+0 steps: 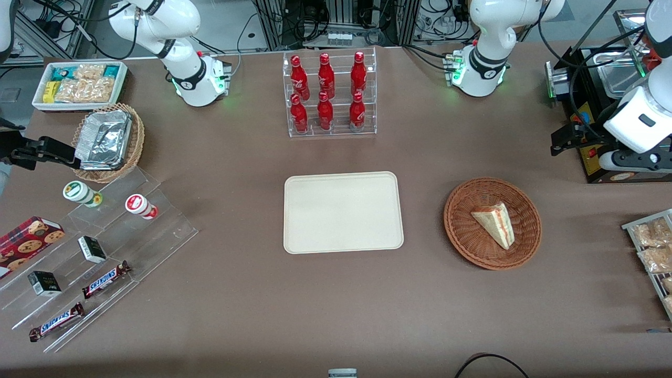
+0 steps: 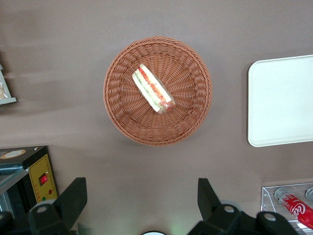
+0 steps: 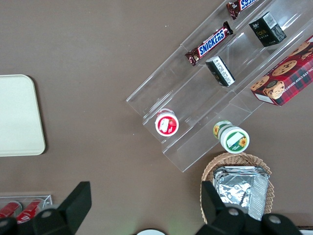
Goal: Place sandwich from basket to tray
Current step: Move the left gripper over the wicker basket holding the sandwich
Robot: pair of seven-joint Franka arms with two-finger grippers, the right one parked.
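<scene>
The sandwich (image 1: 494, 224) is a pale triangular wedge that lies in the round reddish-brown wicker basket (image 1: 462, 231). In the left wrist view the sandwich (image 2: 152, 89) shows its red and green filling, and the basket (image 2: 117, 110) surrounds it. The cream tray (image 1: 343, 212) lies flat and bare at the table's middle, beside the basket; its edge also shows in the left wrist view (image 2: 281, 100). The left arm's gripper (image 1: 557, 143) hangs above the table, farther from the front camera than the basket and apart from it. In the wrist view the gripper (image 2: 141, 196) is open and empty.
A clear rack of red bottles (image 1: 329, 94) stands farther from the front camera than the tray. A black appliance (image 1: 598, 105) sits by the working arm. Snack packets (image 1: 653, 252) lie at the working arm's end. A clear stepped shelf with snacks (image 1: 94, 262) and a foil-container basket (image 1: 107, 142) lie toward the parked arm's end.
</scene>
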